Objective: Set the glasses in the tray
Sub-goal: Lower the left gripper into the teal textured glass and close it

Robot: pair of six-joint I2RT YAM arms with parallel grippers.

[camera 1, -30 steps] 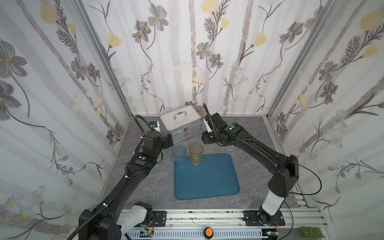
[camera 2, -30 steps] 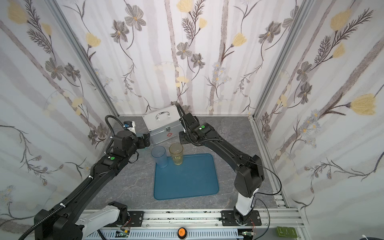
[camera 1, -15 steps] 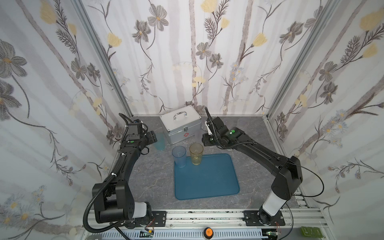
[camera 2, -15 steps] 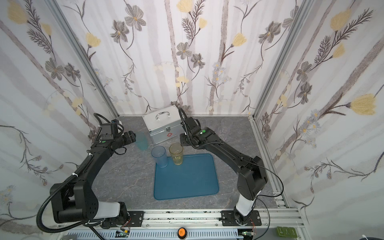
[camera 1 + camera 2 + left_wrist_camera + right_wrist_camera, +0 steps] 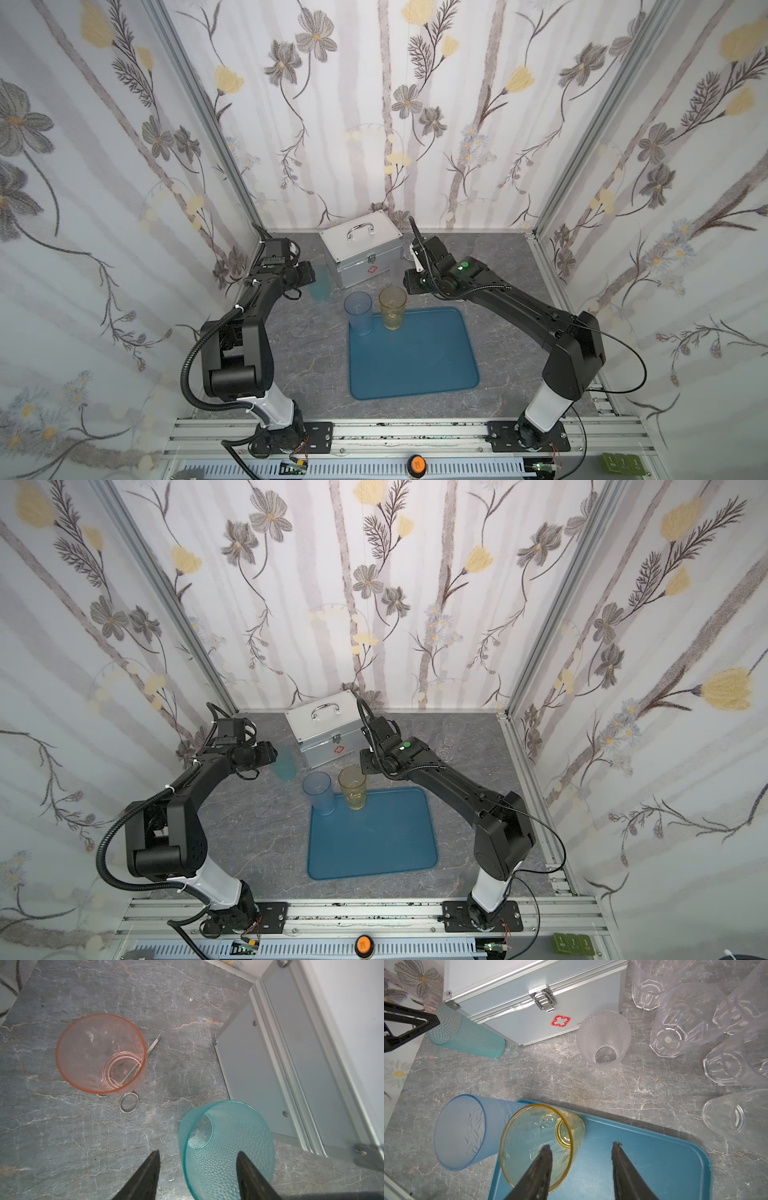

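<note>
Now, in both top views the tray (image 5: 419, 370) (image 5: 378, 850) lies in the middle of the table (image 5: 307, 357), and only two glasses are at it. The yellow glass (image 5: 392, 308) is upright just inside the far edge, with the blue glass (image 5: 358, 312) beside it right at the far corner. I cannot tell whether its base sits wholly inside the rim, so a knock there may topple it off. The left arm (image 5: 259, 297) reaches to the teal glass (image 5: 321, 284), which stands off the tray beside the silver case (image 5: 361, 249); the right arm (image 5: 498, 301) hangs over the yellow one. Over to the left wrist view: the left fingers (image 5: 145, 1176) are spread and straddle the near wall of the teal glass (image 5: 226, 1147), one over its mouth, one outside with a gap showing, pinching nothing. A bite on that thin dimpled wall could slip, or tip the glass against the case (image 5: 259, 1084). The pink glass (image 5: 99, 1053) nearby seems to stand partly on small scissors (image 5: 129, 1103), a wobbly footing for any pick-up. Right wrist view now: the right fingers (image 5: 539, 1167) are apart too, one over the mouth of the yellow glass (image 5: 537, 1142), the other clear of it above the tray (image 5: 654, 1157), gripping nothing. Drawing away crooked could hook the rim and shove it into the blue glass (image 5: 460, 1132). The clear glasses (image 5: 685, 1022) crowd together on the table, off the tray, so lifting one risks bumping its neighbours.
</note>
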